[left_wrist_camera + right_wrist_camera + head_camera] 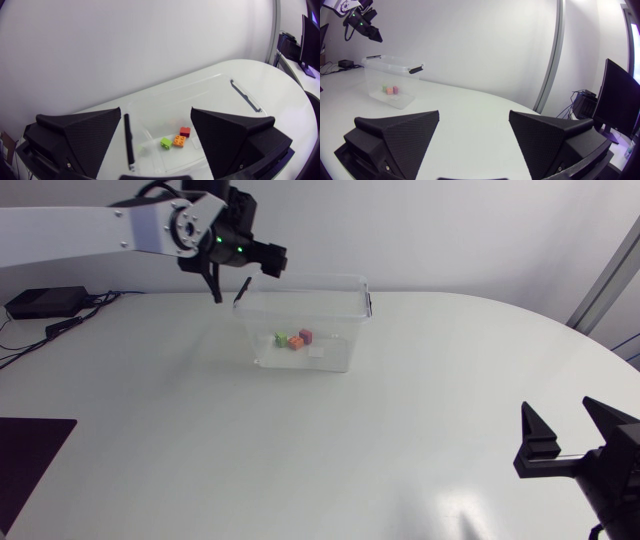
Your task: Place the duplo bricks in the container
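On the left of a white desk (150,410), the left arm comes in from the side and holds its pincer (228,290) above the back left corner of a clear plastic container (330,358). Its fingers are apart and hold nothing. No loose brick shows on the desk, so the step in hand is probably getting this pincer clear of the box. That is best done by rising straight up before swinging away, because one fingertip hangs near the rim and its black latch (129,142), and a sideways move could snag or drag the light box. The arm is stretched out level, with the wrist bent so the fingers point more outward than down. Near the middle, the container sits open on the desk. Three duplo bricks lie close together on its floor: a green brick (281,338), an orange brick (296,342) and a dark red brick (305,335). At the far right, well apart from the box, the right pincer (563,415) hangs still above the desk's near edge, fingers apart and empty.
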